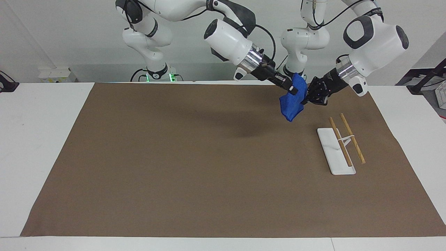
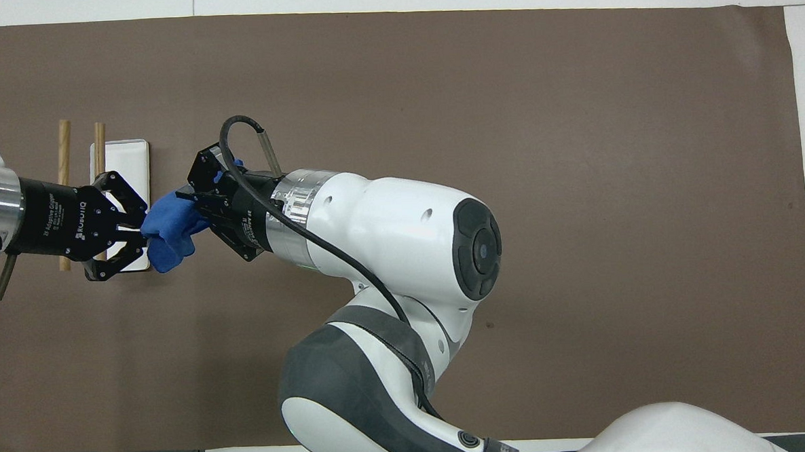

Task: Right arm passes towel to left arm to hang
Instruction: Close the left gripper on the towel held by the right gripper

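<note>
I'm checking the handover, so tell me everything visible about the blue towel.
The towel is a small bright blue cloth of soft, terry-like fabric, bunched and folded rather than spread flat. It hangs in the air over the brown mat, clear of the surface, near the rack with wooden rods. The right end effector grips its upper part, and the rest droops below. The left end effector meets the towel's edge, its fingers closing around the cloth.

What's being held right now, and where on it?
The towel: right gripper pinches its upper edge; left gripper has closed on its side edge.
</note>
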Robot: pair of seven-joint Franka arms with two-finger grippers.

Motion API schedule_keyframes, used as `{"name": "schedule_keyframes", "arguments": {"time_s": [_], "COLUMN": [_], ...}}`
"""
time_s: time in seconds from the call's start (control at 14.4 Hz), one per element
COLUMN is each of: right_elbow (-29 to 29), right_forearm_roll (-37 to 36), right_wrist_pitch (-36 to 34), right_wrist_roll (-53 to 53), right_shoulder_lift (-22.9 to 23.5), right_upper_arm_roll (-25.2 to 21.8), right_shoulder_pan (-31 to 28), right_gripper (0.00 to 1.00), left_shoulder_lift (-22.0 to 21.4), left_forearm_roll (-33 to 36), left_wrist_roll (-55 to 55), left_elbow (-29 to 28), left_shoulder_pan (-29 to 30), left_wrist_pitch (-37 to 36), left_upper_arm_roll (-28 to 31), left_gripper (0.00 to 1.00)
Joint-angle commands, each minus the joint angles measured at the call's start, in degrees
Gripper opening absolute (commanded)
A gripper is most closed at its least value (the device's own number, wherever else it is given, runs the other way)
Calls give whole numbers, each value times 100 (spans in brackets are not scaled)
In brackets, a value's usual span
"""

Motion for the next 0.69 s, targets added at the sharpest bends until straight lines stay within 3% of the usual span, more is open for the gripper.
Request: {"name": "schedule_keyframes", "arguments": {"time_s": [0.0,0.42,0.49,0.55,0.62], "right_elbow": [92,92,84,66,66], "right_forearm_roll": [92,100,100,100,83], "right_wrist_pitch": [31,23,14,14,14], "right_wrist_roll": [7,7,15,7,-2], "right_shoulder_lift": [95,95,95,95,95], "right_upper_arm_roll": [89,89,89,89,80], "right_shoulder_pan": [-24,-15,-15,-15,-15], "right_gripper": [0,2,12,29,58], "left_shoulder_lift": [-110,-75,-66,-66,-66], "left_forearm_roll": [-57,-57,-57,-57,-48], "left_wrist_roll": [-1,8,8,16,16], "left_elbow": [-52,-44,-44,-35,-35], "left_shoulder_pan": [13,13,13,13,13], "left_wrist_pitch": [25,271,280,280,297], "left_upper_arm_roll": [46,46,46,46,46], "left_gripper": [0,0,0,0,0]}}
